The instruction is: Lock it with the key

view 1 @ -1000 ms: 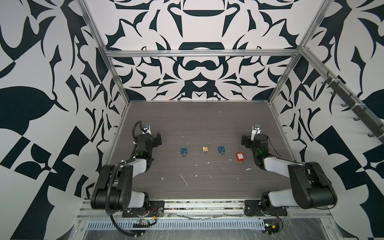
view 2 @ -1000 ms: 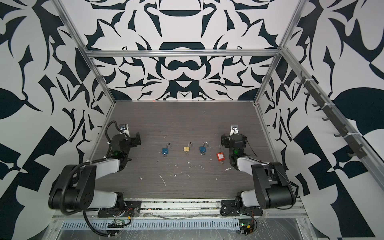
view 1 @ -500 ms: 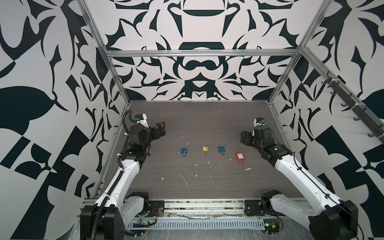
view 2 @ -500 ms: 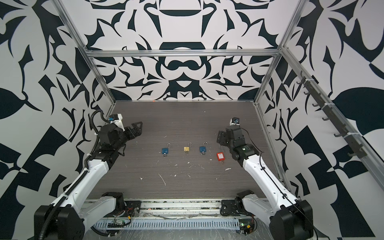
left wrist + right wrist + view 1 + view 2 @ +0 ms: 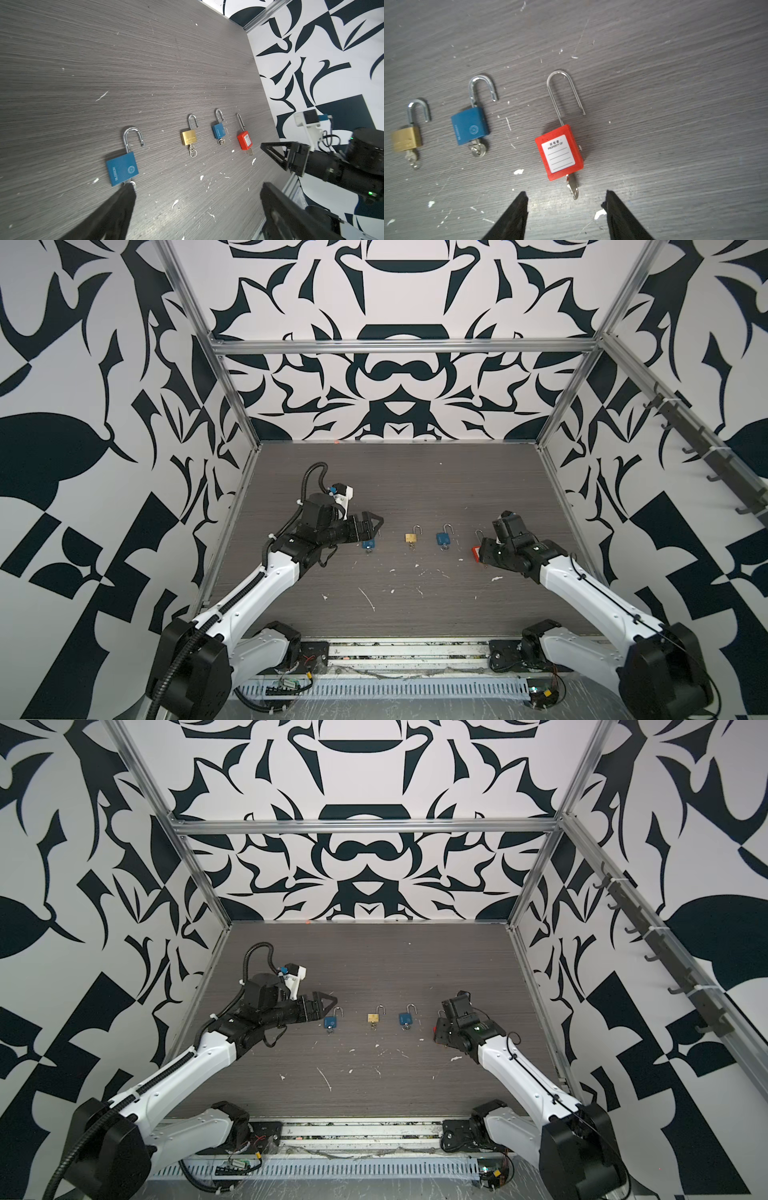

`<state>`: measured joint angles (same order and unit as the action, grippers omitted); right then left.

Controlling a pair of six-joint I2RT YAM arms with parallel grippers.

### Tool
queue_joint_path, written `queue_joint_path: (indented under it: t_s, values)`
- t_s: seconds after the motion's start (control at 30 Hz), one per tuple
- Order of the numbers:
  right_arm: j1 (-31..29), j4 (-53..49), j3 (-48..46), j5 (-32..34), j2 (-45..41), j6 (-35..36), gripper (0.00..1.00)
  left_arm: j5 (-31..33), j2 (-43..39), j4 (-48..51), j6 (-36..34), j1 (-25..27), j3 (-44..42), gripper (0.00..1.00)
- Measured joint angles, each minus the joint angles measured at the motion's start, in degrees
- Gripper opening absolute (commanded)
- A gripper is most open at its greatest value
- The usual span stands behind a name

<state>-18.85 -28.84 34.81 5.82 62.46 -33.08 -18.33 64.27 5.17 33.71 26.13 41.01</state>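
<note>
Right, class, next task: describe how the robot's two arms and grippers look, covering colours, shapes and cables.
Both the left arm and right arm have white shells with black joints. A black ribbed cable loops above the left arm's wrist. The left gripper and right gripper have black fingers, shaped as open triangles.

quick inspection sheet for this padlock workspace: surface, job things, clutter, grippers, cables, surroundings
surface: grey wood-grain tabletop, scuffed
job's things: four padlocks in a row, shackles open, keys in: left blue padlock, brass padlock, right blue padlock, red padlock
clutter: white flecks scattered near the locks
grippers: left gripper open, held well above the left blue padlock; right gripper open, jaws framing the red padlock's key, no contact visible
cables: black corrugated hose looped over the left arm; loose wires at the base rail
surroundings: black-and-white patterned walls, aluminium frame, hook rail on the right wall
</note>
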Motion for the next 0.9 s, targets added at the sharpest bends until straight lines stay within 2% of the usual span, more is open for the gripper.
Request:
queue_joint_path:
  t_s: [0.3, 0.9]
  values:
    - [0.00, 7.23, -1.68, 2.16, 2.27, 0.68, 0.67, -0.61, 2.16, -1.09, 0.46, 0.72, 0.66, 0.96]
    - [0.00, 10.34, 1.05, 0.79, 15.34, 3.28, 0.60, -1.40, 5.25, -1.97, 0.72, 2.40, 0.72, 0.97]
